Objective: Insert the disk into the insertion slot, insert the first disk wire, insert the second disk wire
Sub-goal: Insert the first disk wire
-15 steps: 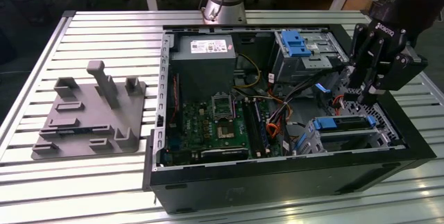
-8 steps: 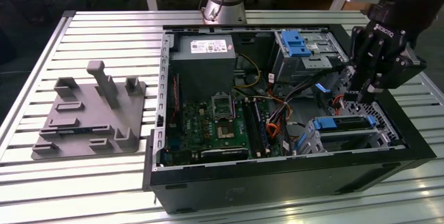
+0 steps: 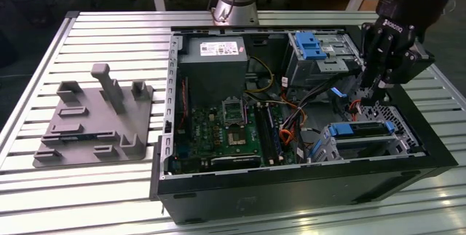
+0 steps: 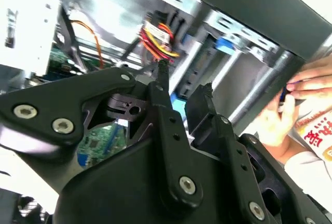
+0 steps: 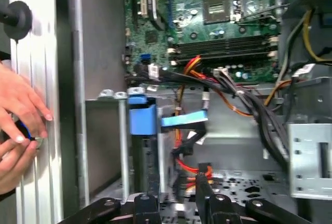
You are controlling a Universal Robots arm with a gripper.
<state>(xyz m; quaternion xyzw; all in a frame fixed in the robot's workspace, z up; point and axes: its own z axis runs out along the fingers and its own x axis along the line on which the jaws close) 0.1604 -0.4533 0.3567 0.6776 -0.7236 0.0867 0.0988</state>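
- Counter [image 3: 109, 33]: slatted metal, carrying everything. Open room is lying at the exterior view's left, partly taken up by a grey fixture [image 3: 95, 120].
- Computer case [image 3: 291, 183]: lying on its side with the open face up, its black walls ringing the work area.
- Power supply [image 3: 215, 60] and motherboard [image 3: 233, 131]: filling the case's half toward the exterior view's left.
- Taller bay [image 3: 320, 55]: standing in the far corner of the case, with a blue latch on top.
- Second disk wire [image 3: 335, 91]: its blue plug is sitting between the taller bay and the disk, apart from both. The dark cable is running into a tangle and is hard to follow.
- First disk wire [image 5: 191, 168]: a red-orange run is passing just beside one fingertip [image 5: 202, 185] in the first wrist view. Its plug end is not making itself out.
- Disk [image 3: 360, 129]: standing on edge inside the insertion slot [image 3: 396, 143]. Its long axis is running across the exterior view, and its blue handle is pointing to that view's left, toward the motherboard.
- Insertion slot: sitting in the near corner at the exterior view's right, with case walls crowding two sides and free room opening toward the motherboard.
- Gripper [image 3: 364, 97]: hanging fingers-down just beside the slot, on the taller bay's side. In the second wrist view the jaws are standing apart with a narrow gap and nothing between them.
- Person's hands [image 5: 21, 117]: held clear of the case, beyond its outer wall, and being cut off at the frame edge.
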